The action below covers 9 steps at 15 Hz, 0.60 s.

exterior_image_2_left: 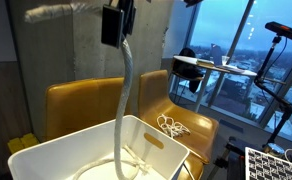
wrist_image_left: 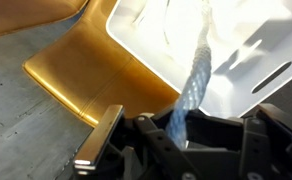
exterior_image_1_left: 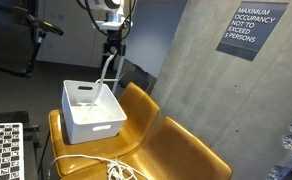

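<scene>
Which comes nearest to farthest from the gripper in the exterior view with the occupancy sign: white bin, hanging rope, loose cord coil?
1. Hanging rope: clamped in the gripper, dropping straight below.
2. White bin: beneath, on the yellow seat; the rope runs into it.
3. Loose cord coil: on the neighbouring seat, past the bin.

Rope (wrist_image_left: 192, 88) looks braided fibre, bin (exterior_image_1_left: 94, 126) smooth plastic.

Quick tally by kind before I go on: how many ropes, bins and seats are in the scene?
Ropes: 2, the held rope hanging from the gripper and the coiled rope on a seat
Bins: 1, the white bin
Seats: 3, yellow seat, yellow seat and chair by the window table
Total: 6
</scene>
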Each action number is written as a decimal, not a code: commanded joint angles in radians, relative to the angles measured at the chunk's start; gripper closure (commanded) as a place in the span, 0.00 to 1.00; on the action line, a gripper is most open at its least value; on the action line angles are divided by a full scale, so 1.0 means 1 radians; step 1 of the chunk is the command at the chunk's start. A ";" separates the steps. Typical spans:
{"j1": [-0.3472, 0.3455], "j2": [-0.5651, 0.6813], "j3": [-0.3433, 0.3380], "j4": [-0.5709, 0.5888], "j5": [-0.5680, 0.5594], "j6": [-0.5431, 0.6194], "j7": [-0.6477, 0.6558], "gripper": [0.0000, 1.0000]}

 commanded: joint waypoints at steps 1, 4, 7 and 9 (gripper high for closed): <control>-0.002 0.023 -0.008 -0.038 0.032 -0.002 0.023 1.00; 0.003 0.032 -0.004 -0.086 0.042 0.003 0.033 1.00; 0.014 0.036 -0.001 -0.116 0.042 -0.004 0.050 0.74; 0.015 0.031 0.000 -0.130 0.041 -0.009 0.051 0.60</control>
